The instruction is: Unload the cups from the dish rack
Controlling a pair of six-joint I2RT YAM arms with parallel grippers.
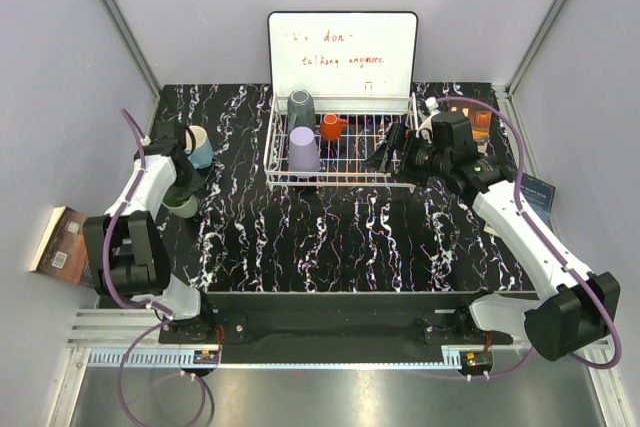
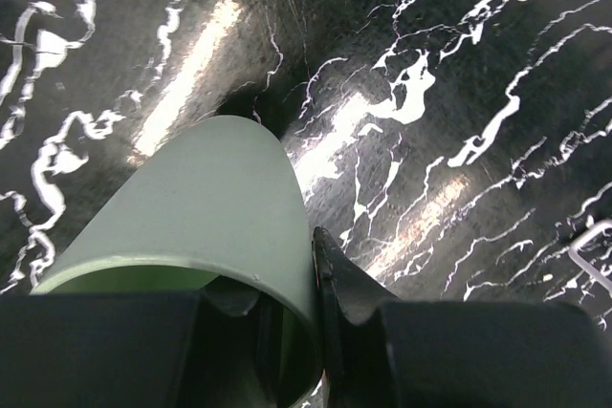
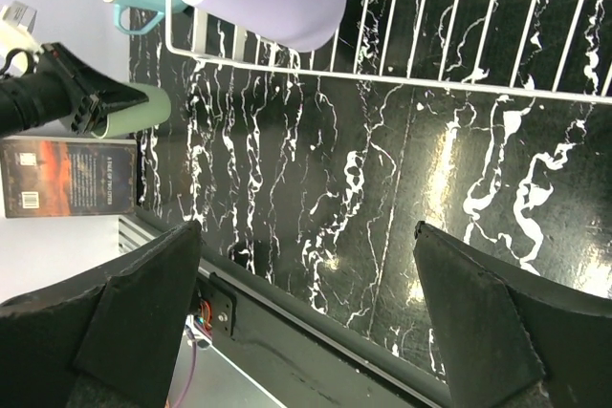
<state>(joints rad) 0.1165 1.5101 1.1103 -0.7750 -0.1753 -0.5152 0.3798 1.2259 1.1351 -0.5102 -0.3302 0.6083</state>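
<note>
**Risk of rolling**

Left hand (image 2: 287, 286) is closed on the wall of the pale green cup (image 2: 206, 198), one finger inside. The cup is tilted over the surface (image 1: 330, 237), away from the dish rack (image 1: 345, 176). Released so, it could roll into the light blue mug (image 1: 199, 152).

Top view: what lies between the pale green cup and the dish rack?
Only bare tabletop between pale green cup and dish rack, in the top view.
</note>
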